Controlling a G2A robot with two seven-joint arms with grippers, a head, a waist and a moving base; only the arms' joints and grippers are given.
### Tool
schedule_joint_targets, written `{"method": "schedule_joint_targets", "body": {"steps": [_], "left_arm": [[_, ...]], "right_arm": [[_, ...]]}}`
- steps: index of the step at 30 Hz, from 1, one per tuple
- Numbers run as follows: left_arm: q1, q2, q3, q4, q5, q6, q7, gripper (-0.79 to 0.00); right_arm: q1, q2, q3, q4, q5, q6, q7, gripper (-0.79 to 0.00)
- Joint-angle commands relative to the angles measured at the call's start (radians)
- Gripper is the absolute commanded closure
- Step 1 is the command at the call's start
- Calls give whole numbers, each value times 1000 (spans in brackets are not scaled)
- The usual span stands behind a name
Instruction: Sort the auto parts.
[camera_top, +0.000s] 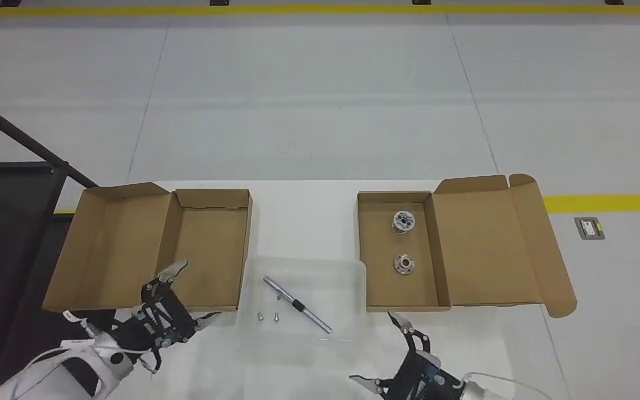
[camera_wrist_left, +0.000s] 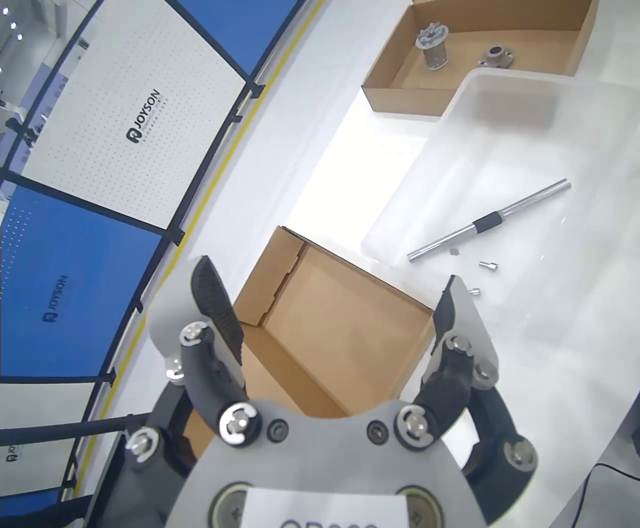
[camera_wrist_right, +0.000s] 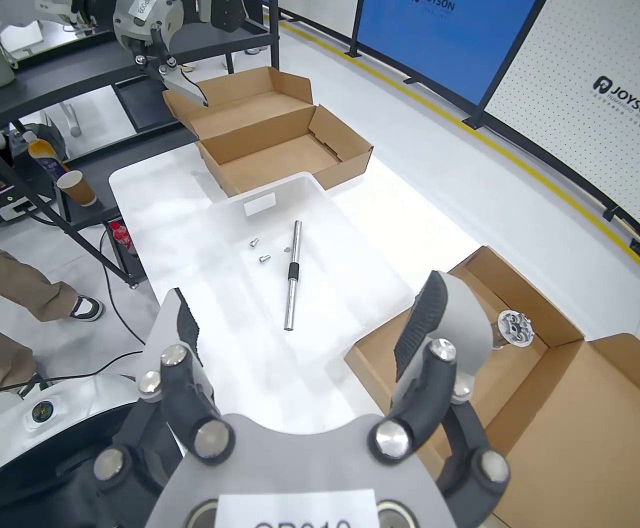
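A brown paper cup (camera_wrist_right: 77, 187) is standing on a black shelf (camera_wrist_right: 95, 212) beside an orange drink bottle (camera_wrist_right: 44, 154), a red bottle (camera_wrist_right: 122, 240) sitting lower down

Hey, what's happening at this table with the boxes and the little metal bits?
A two-armed robot is sorting auto parts. Two round metal parts already sit in the right cardboard box, while the left cardboard box is empty. A metal rod and two small screws lie in the clear tray between the boxes. The left gripper hovers open by the left box's near edge. The right gripper is open just in front of the right box. Neither holds anything.
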Motion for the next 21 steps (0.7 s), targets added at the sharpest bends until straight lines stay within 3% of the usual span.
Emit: {"method": "schedule_joint_targets", "body": {"steps": [1, 5, 8, 13, 16, 21], "left_arm": [[0, 0, 0, 0, 0, -1, 0, -785], [2, 0, 5, 0, 4, -3, -2, -785], [-2, 7, 72, -43, 110, -43, -24, -785], [-114, 33, 139, -46, 276, -182, 25, -785], [-202, 57, 185, -20, 372, -232, 75, -785], [-330, 136, 340, 73, 593, -232, 276, -785]], "right_arm": [[0, 0, 0, 0, 0, 0, 0, -785], [1, 0, -2, -1, 1, 0, -3, -785], [19, 4, -13, -20, -21, -6, -28, -785], [10, 13, 4, -98, -65, 11, -89, -785], [5, 18, 31, -98, -120, 66, -158, -785], [-47, 23, 71, -98, -153, 162, -270, -785]]}}
